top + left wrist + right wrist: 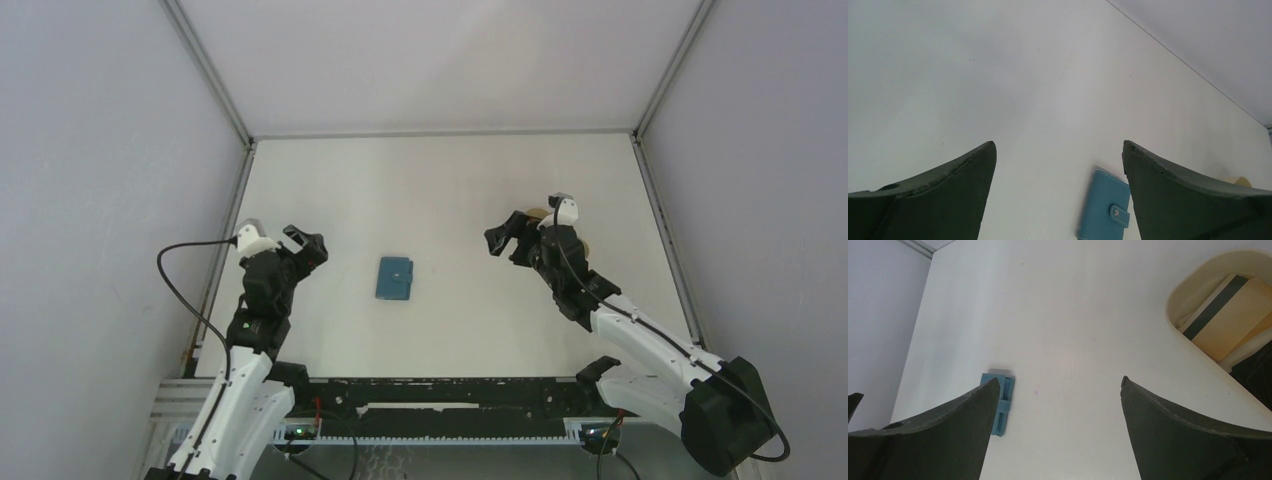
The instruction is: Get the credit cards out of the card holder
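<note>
The teal-blue card holder lies shut on the white table between the two arms, its snap tab fastened. It also shows in the left wrist view and, edge-on, in the right wrist view. No card shows in it. My left gripper is open and empty, to the holder's left and above the table. My right gripper is open and empty, to the holder's right. A pale tan card with a dark stripe lies in a cream dish.
The cream dish sits under my right wrist, mostly hidden by the arm in the top view. A dark flat thing lies at its near edge. Grey walls close the table at left, back and right.
</note>
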